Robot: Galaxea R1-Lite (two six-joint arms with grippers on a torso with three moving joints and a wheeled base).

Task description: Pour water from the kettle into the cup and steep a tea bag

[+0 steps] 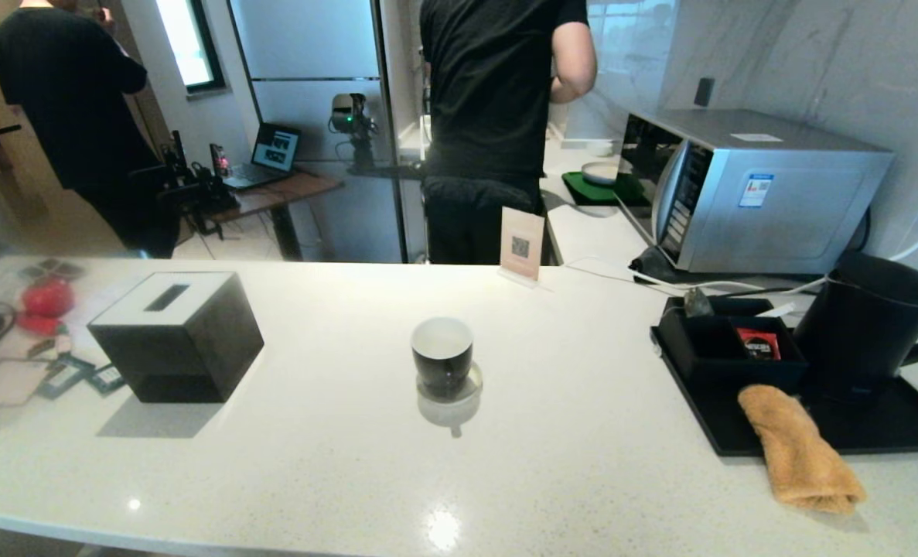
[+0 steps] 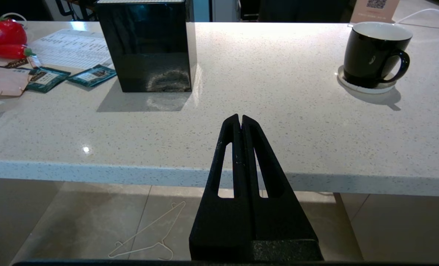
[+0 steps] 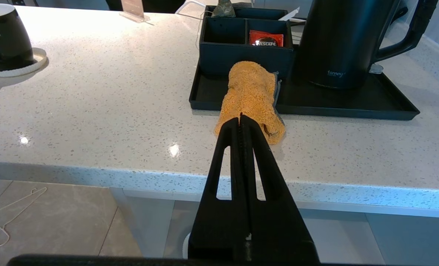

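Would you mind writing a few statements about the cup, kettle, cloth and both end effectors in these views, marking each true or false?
1. The cup stands on a round coaster. True.
2. The kettle stands on the bare counter beside the tray. False: it stands on the black tray.
3. The orange cloth lies partly on the tray and partly on the counter. True.
4. The right end effector grips the cloth. False: it is shut on nothing, short of the counter edge.
5. The left end effector is open. False: its fingers are pressed together.
6. A red packet lies in the black organiser. True.
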